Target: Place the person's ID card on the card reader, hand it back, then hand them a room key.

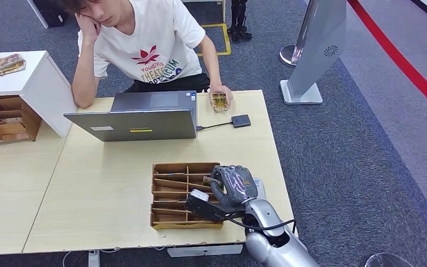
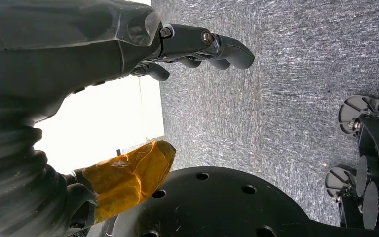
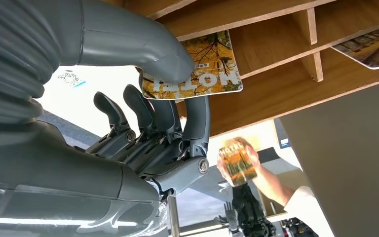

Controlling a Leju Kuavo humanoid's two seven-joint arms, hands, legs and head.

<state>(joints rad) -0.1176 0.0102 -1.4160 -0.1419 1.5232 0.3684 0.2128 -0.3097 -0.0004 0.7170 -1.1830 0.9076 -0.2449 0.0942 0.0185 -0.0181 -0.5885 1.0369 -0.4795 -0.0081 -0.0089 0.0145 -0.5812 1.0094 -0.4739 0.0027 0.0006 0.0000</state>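
Note:
My right hand (image 1: 233,186) reaches into the wooden key organizer (image 1: 169,192) near the table's front edge. In the right wrist view its thumb and a finger pinch a room key card (image 3: 207,74) with an autumn picture, at a slot of the organizer (image 3: 276,59). Another card (image 3: 375,47) lies in a neighbouring slot. The person across the table holds a card (image 1: 219,102) in one hand, just behind the black card reader (image 1: 241,120). That held card (image 3: 237,163) is also visible far off. My left hand (image 2: 79,74) hangs over carpet, fingers apart, holding nothing.
A grey laptop (image 1: 139,119) stands between the person and the organizer, cabled to the reader. A second wooden organizer (image 1: 5,119) and a white cabinet (image 1: 33,83) are at the left. A grey floor stand (image 1: 311,50) is beyond the table's right end.

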